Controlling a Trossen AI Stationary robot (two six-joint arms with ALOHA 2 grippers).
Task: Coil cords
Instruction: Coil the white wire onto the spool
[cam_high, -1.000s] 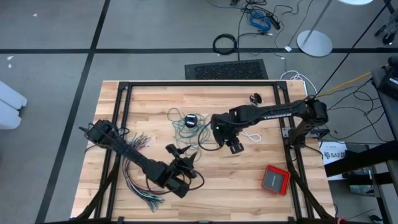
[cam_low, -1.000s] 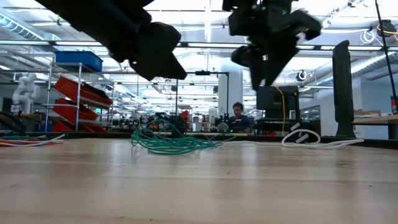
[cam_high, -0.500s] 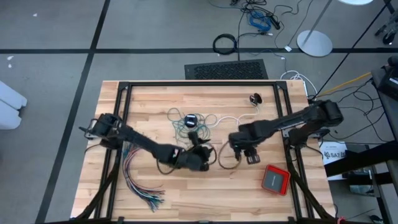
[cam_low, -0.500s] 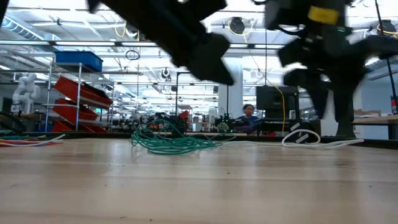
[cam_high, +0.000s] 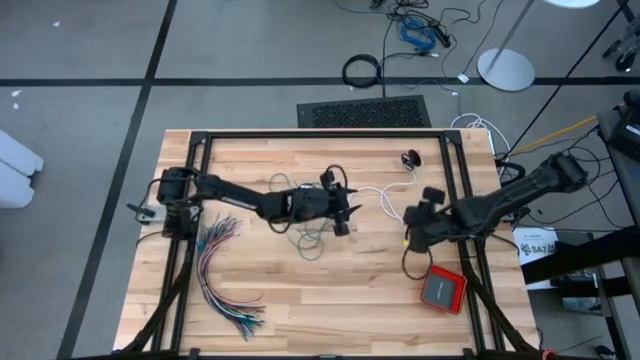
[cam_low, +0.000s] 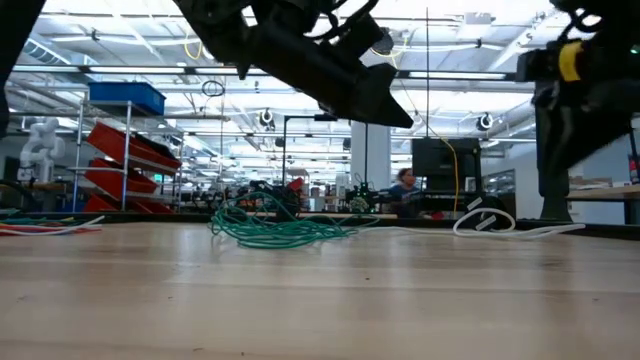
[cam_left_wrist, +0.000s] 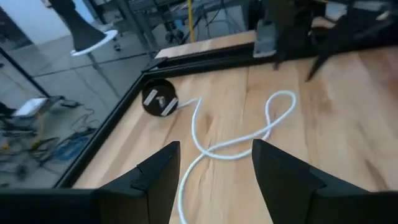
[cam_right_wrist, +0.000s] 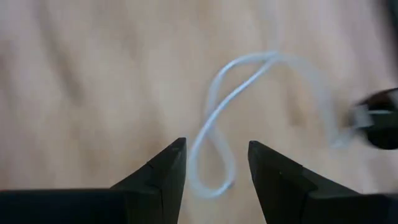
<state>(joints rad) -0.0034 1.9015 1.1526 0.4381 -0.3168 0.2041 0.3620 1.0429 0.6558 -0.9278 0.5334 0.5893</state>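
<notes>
Wire fan: a many-coloured bundle of loose wires (cam_high: 222, 275) lies at lower left of the wooden desk (cam_high: 330, 320).
Teal cord: a thin teal-green tangle (cam_high: 303, 225) sits centre frame beneath the left gripper (cam_high: 343, 208), its fingers released and empty.
White tail: a looped white cord end (cam_high: 388, 203) lies right of centre.
Right gripper (cam_high: 412, 222): fingers released, empty, right of the loop.
Risk: both arms crowd the cords; a low pass could snag and drag the tangle.

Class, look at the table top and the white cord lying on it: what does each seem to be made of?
Table top: probably wood, pale with a matt finish; plank seams and grain show. White cord: likely a plastic-sheathed cable, smooth; it bends in soft loops.
</notes>
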